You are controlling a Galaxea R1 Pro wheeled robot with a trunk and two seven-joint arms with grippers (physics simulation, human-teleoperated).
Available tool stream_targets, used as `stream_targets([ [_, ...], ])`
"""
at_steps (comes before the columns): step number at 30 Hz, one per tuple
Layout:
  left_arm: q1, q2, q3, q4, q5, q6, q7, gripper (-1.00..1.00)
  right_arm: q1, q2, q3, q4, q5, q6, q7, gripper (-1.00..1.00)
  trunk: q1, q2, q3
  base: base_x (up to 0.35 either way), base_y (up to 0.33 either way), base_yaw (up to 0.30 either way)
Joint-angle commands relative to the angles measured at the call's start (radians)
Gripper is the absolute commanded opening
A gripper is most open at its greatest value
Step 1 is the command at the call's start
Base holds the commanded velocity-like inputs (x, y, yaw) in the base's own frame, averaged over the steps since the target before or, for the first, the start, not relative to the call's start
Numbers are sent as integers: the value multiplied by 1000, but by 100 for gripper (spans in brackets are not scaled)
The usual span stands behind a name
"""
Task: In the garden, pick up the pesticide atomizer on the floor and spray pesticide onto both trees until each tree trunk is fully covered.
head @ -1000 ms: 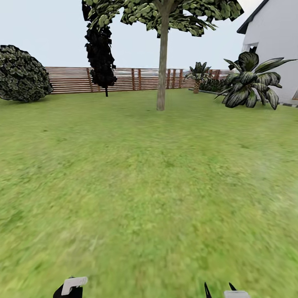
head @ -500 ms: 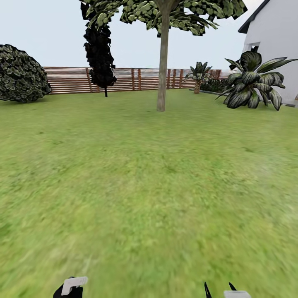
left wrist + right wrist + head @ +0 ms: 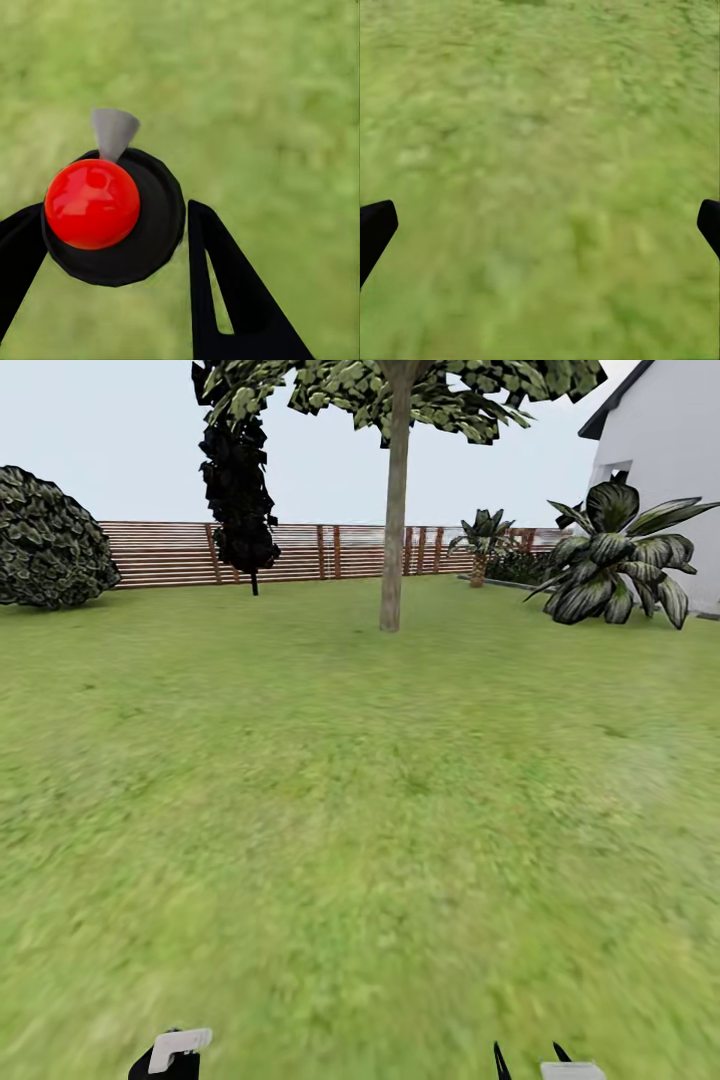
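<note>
A: Where is the pesticide atomizer, the black round-bodied bottle with a glossy red ball top and a grey cone nozzle [image 3: 112,217], seen?

B: It is seen in the left wrist view, held between the two black fingers of the left gripper [image 3: 116,247]; the fingers are closed against its body on either side, and blurred grass lies below it. In the head view a white and black piece [image 3: 172,1052] at the lower edge is shown on the left, and it belongs to the left gripper.

A: And the right gripper [image 3: 540,225]?

B: Its two black fingertips are spread wide, at opposite edges of the right wrist view, and nothing is held between them.

A: What is shown further out?

B: A wide green grass lawn [image 3: 350,790] is spread ahead. One tall tree with a grey-brown trunk [image 3: 394,510] is placed well ahead, near the middle. Behind it a brown slatted wooden fence [image 3: 170,553] is seen, with a narrow black-leaved tree [image 3: 238,480] in front of it and a round dark bush [image 3: 50,540] at the left. A broad-leaved plant [image 3: 620,565] is set beside a white house wall [image 3: 670,450] at the right.
</note>
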Motion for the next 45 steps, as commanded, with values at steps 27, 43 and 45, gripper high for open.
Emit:
stream_targets([
  [27, 0, 0, 0, 0, 0, 0, 0, -100, 0, 0, 0, 1, 0, 0, 0, 100, 0, 0, 0, 343, 0, 0],
  [43, 0, 0, 0, 0, 0, 0, 0, -100, 0, 0, 0, 1, 1, 0, 0, 100, 0, 0, 0, 343, 0, 0],
  [45, 0, 0, 0, 0, 0, 0, 0, -100, 0, 0, 0, 1, 1, 0, 0, 100, 0, 0, 0, 343, 0, 0],
])
